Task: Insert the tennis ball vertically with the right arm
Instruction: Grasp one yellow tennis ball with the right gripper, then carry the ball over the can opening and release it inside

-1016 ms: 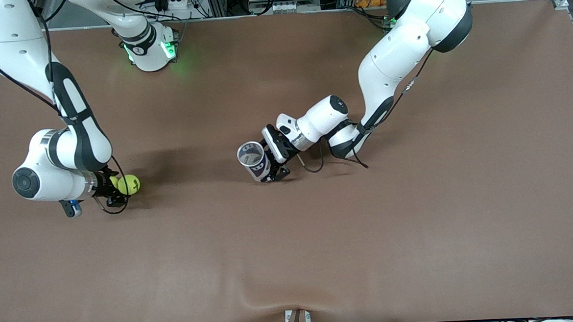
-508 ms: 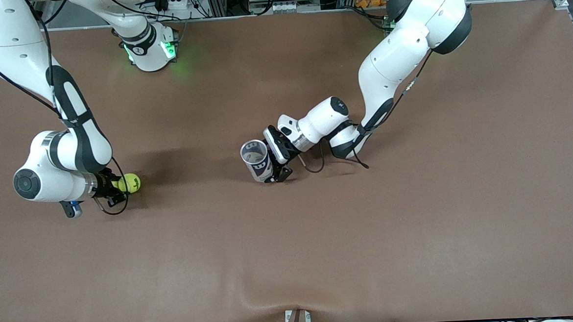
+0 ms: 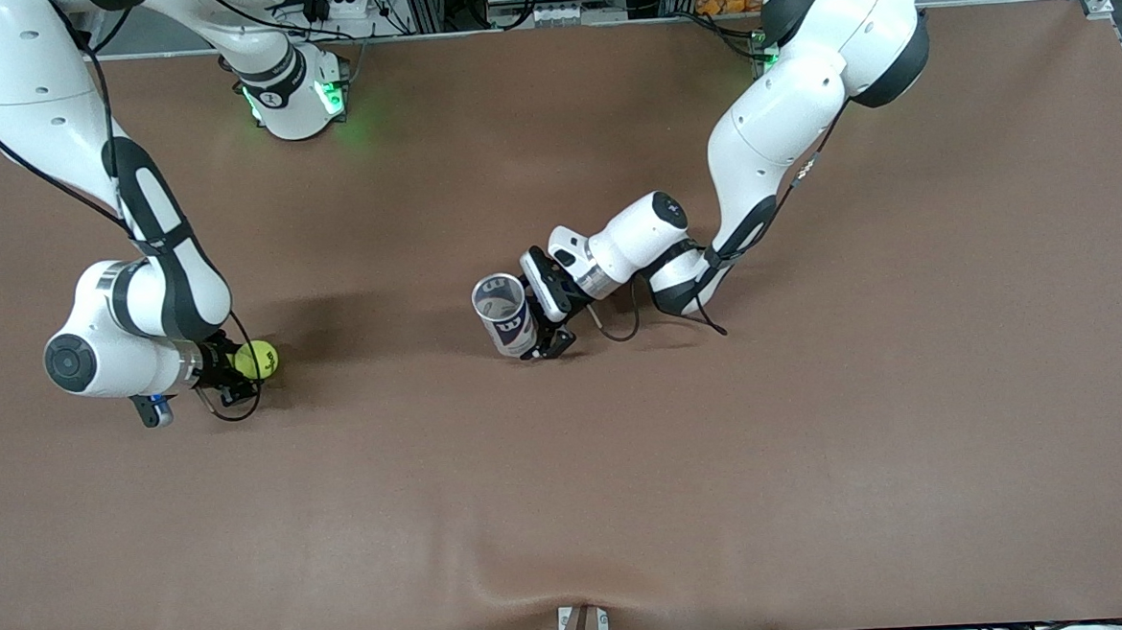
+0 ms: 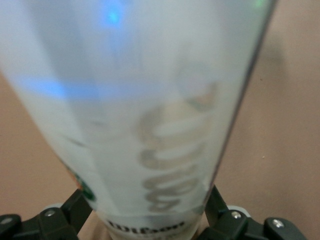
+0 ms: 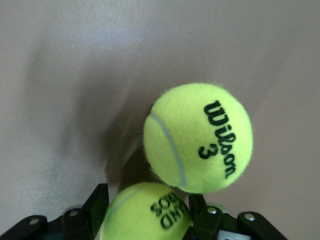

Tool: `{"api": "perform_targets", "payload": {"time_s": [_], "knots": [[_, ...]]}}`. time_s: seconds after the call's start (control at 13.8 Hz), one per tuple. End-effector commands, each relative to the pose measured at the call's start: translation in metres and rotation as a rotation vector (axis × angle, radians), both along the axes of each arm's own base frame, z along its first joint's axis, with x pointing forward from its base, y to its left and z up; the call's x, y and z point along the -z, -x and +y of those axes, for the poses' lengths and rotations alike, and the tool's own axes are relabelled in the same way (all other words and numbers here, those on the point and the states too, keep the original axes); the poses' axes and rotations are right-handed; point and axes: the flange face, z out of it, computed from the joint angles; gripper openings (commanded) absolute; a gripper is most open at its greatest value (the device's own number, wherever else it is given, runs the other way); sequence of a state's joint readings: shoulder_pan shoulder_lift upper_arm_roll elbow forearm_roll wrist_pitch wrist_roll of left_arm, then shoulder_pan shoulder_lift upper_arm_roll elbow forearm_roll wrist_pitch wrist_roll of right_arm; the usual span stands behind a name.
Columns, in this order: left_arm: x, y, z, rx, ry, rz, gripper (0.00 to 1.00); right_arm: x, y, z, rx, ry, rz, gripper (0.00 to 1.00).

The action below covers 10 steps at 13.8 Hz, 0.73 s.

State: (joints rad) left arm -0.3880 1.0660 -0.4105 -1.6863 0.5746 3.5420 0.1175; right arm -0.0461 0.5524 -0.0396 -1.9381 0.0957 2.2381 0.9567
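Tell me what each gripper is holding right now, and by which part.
Left gripper clamps the tennis ball can near its base. Right gripper grips a tennis ball by its sides; a second ball lies free.

Robotics lab, two arms (image 3: 781, 111), brown table (image 3: 818, 455)

A clear plastic can (image 4: 145, 115) fills most of the left wrist view, its wall printed with pale lettering and a dark brand name near its base. The left pincer (image 4: 150, 222) has a black finger (image 4: 67, 217) against each side of the can's base. Brown surface (image 4: 280, 125) shows beside the can.
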Motion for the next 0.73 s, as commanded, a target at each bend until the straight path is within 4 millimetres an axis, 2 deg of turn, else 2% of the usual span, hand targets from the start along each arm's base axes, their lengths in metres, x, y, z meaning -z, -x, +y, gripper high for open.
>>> {"api": "perform_targets", "payload": {"time_s": [0.0,0.07,0.22,0.36,0.51,0.65], "knots": [[-0.002,-0.001,0.008,0.016,0.006,-0.013,0.95,0.003,0.001,0.013,0.0,-0.002,-0.006,0.57],[-0.003,0.0,0.006,0.018,0.009,-0.012,0.95,0.002,0.001,0.014,-0.002,-0.002,-0.005,0.46],[-0.004,0.0,0.005,0.018,0.011,-0.012,0.96,-0.003,-0.001,0.017,-0.011,-0.005,-0.008,0.31],[-0.005,0.001,0.004,0.02,0.013,-0.011,0.98,-0.017,-0.009,0.031,-0.032,-0.023,0.002,0.16],[-0.005,0.0,0.004,0.019,0.013,-0.012,0.97,-0.038,-0.023,0.044,-0.025,-0.063,0.015,0.13],[-0.006,0.001,0.003,0.02,0.015,-0.013,0.97,-0.078,-0.043,0.066,-0.009,-0.12,0.045,0.1]]}}
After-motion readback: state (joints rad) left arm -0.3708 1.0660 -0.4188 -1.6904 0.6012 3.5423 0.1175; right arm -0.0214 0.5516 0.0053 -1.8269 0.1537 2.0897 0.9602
